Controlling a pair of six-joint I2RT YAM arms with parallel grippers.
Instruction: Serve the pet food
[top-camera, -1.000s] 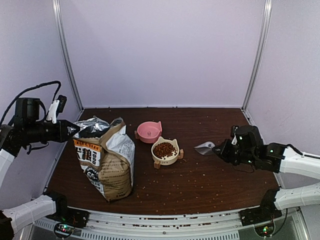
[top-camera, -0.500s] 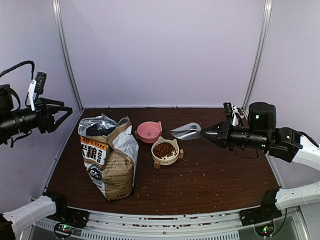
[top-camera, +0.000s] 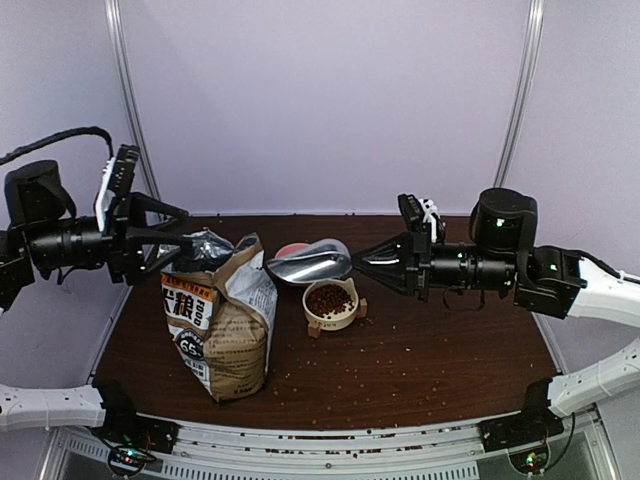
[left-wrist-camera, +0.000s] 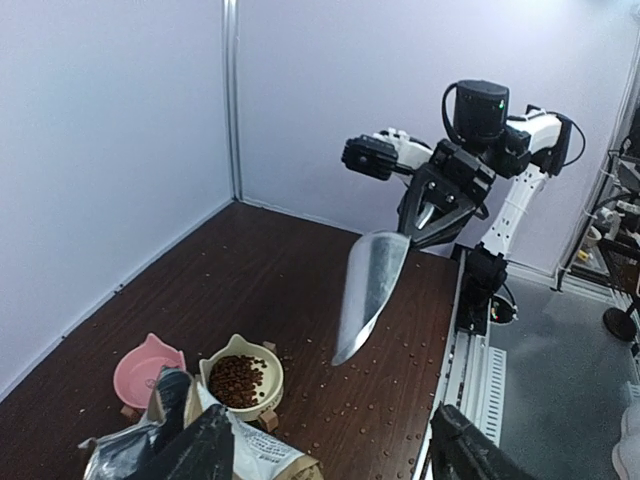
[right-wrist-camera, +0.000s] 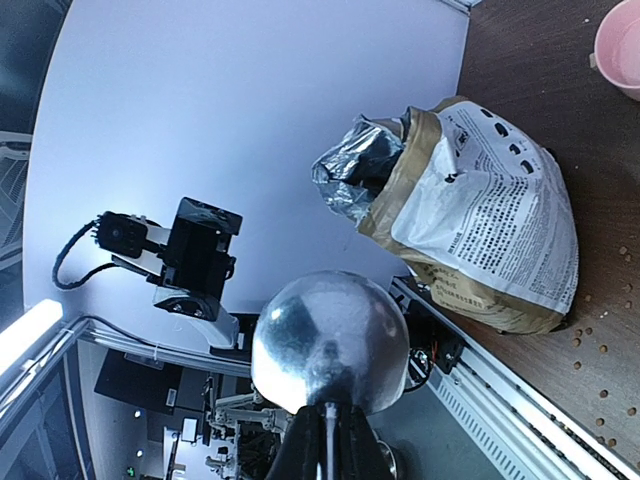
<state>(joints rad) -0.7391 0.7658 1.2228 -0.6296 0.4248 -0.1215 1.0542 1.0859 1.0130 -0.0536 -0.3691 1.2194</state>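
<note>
The pet food (top-camera: 328, 298) is a heap of dark-brown kibble in a cream cat-shaped bowl (top-camera: 345, 313); the heap also shows in the left wrist view (left-wrist-camera: 238, 379). My right gripper (top-camera: 362, 263) is shut on the handle of a silver scoop (top-camera: 308, 264), held level in the air above the bowls, mouth toward the bag. I see no kibble in the scoop. The printed bag (top-camera: 215, 318) stands upright at the left with its top open. My left gripper (top-camera: 186, 228) is open and empty, its fingers spread just left of the bag's foil mouth (top-camera: 205, 248).
A pink bowl (left-wrist-camera: 146, 366) stands beside the cream bowl, mostly hidden by the scoop in the top view. Loose kibble (top-camera: 390, 365) is scattered over the dark wooden table (top-camera: 450, 340). Purple walls and metal posts enclose the table on three sides.
My right gripper has risen and carried the scoop left, from the table's right side to above the bowls. My left gripper has let go of the bag's top, pulled away open, then returned beside it.
</note>
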